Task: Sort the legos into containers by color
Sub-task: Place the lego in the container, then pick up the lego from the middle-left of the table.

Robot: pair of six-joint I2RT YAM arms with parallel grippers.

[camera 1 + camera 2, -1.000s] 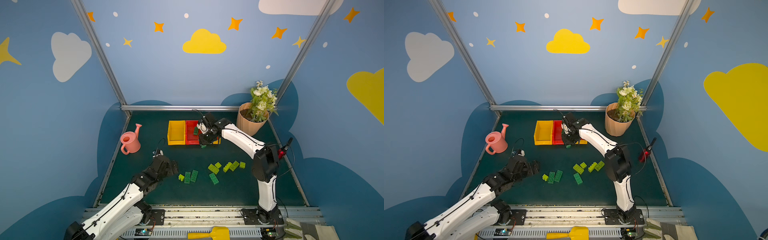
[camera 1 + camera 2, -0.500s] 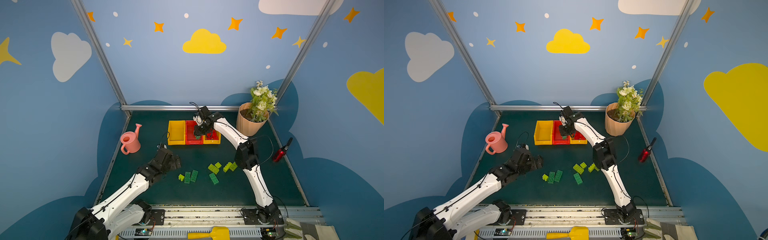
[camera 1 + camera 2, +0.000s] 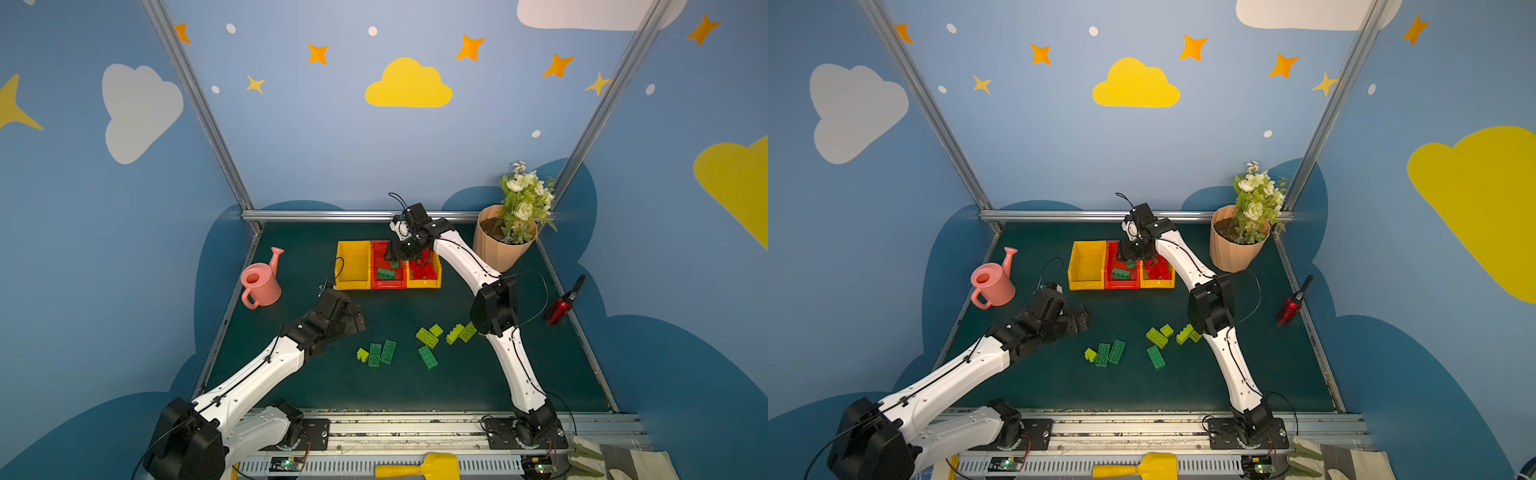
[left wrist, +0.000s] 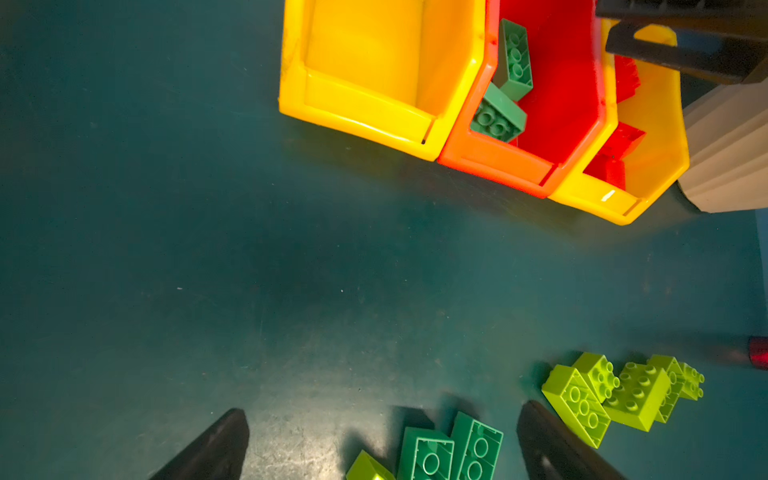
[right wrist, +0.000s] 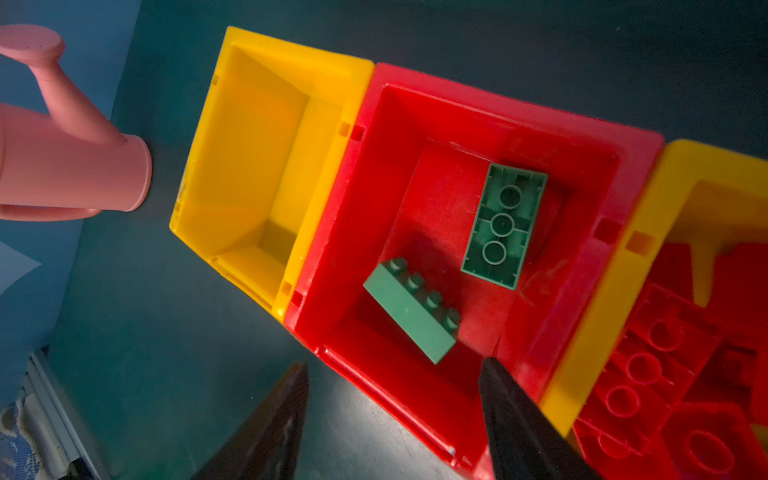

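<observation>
Since two dark green bricks (image 5: pixel 505 224) already lie in the red bin (image 5: pixel 361 208), that bin evidently serves for dark green. This would explain why the right gripper (image 5: pixel 395 363) hangs above it with its fingers parted and nothing between them. Touching the red bin on one side is a yellow bin (image 5: pixel 602 332) holding the red bricks (image 5: pixel 656 365). On the other side a second yellow bin (image 5: pixel 249 145) is bare inside, presumably kept for lime. The three stand in a tight row at the back of the mat (image 3: pixel 395 307), so every drop-off falls in one small area. Loose bricks lie in front: a pair of dark green bricks (image 3: pixel 381 353) side by side, a third dark green brick (image 3: pixel 428 357) near them, and several lime bricks (image 3: pixel 427 337). The left gripper (image 4: pixel 382 409) hovers well above the mat, short of that pair, with its fingers spread wide and empty, a stance that suits straddling a brick for the next pick-up.
</observation>
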